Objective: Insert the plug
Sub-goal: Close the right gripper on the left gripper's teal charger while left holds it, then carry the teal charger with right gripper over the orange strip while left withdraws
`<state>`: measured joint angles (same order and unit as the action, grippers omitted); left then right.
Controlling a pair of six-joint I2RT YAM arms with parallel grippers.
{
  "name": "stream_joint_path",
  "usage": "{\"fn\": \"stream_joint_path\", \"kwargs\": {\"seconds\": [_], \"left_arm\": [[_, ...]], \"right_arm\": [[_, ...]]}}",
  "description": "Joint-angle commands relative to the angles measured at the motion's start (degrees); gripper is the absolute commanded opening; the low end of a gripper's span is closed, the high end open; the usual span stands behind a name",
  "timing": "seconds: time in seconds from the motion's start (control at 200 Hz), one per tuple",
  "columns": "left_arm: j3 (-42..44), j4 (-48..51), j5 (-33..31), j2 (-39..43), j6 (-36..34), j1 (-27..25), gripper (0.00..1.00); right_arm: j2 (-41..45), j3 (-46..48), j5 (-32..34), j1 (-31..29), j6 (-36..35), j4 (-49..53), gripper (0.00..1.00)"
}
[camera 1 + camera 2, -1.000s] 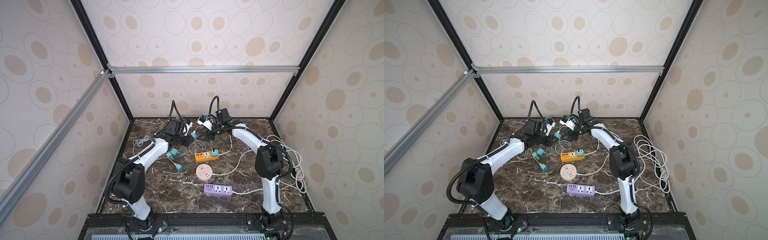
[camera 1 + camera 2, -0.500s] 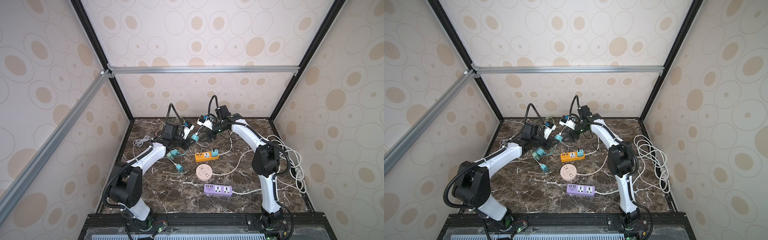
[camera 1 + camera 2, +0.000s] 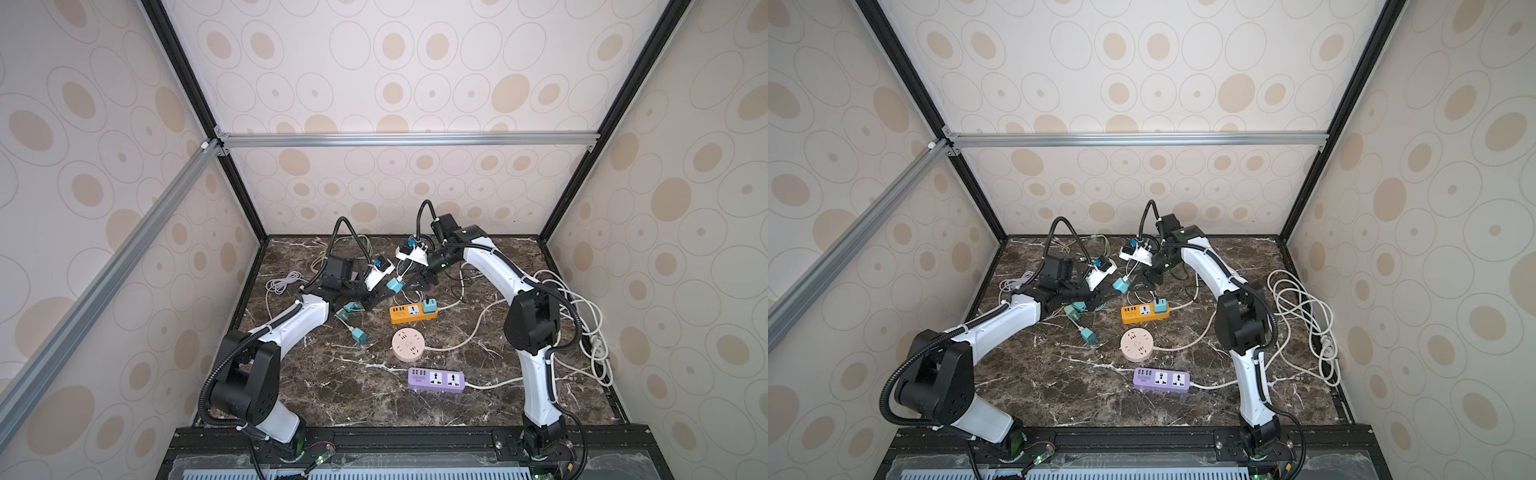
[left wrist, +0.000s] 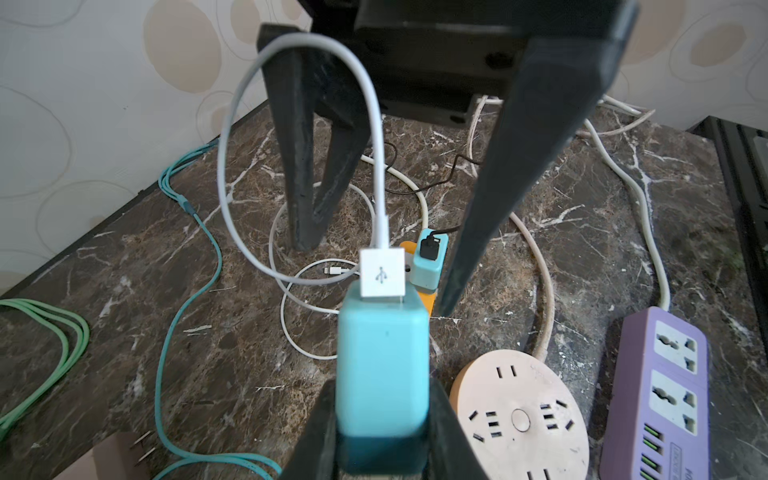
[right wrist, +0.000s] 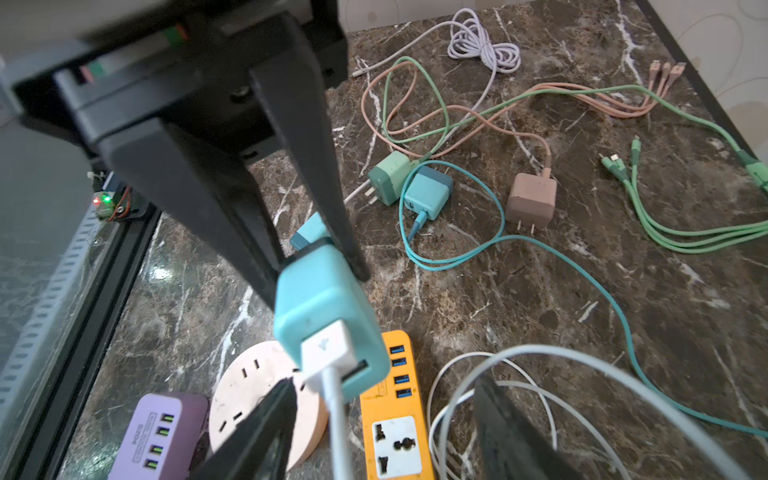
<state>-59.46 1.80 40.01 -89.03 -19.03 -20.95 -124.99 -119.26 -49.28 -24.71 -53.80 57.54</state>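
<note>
our right tool (image 5: 384, 382) has just eased apart and now straddles the white usb plug (image 4: 382, 276) without pinching it, the plug seated in the teal charger (image 4: 382, 353) that our left tool (image 4: 384, 388) pinches above the bench (image 4: 582, 249), just below centre in both top views, so we judge the insertion done.

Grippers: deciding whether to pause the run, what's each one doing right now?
Left gripper: closed on the teal cube-shaped plastic charger.
Right gripper: open, straddling the white USB cable, not gripping.
</note>
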Motion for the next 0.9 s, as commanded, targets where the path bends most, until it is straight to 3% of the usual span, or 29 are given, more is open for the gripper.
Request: {"fn": "stream_joint_path", "kwargs": {"seconds": [0.0, 0.215, 0.395, 0.705, 0.895], "left_arm": [[-0.2, -2.7, 3.1, 0.4, -3.7, -0.1, 0.00], [1.8, -6.3, 7.3, 1.5, -3.5, -0.1, 0.00], [1.0, -4.7, 7.2, 1.2, -4.0, -0.1, 0.00], [2.1, -7.3, 8.2, 2.4, -2.6, -0.1, 0.00], [2.2, -8.7, 7.4, 2.5, 0.2, -0.1, 0.00]], "right_arm": [[3.4, -1.3, -3.0, -0.8, -6.3, 6.3, 0.65], [4.0, -0.5, -2.7, -2.2, -5.8, 4.3, 0.58], [4.1, -0.9, -3.2, -2.8, -4.6, 3.6, 0.51], [2.7, -3.3, 0.1, -3.5, -7.5, 10.3, 0.47], [2.5, -3.4, 0.6, -3.8, -7.7, 10.8, 0.30]]}}
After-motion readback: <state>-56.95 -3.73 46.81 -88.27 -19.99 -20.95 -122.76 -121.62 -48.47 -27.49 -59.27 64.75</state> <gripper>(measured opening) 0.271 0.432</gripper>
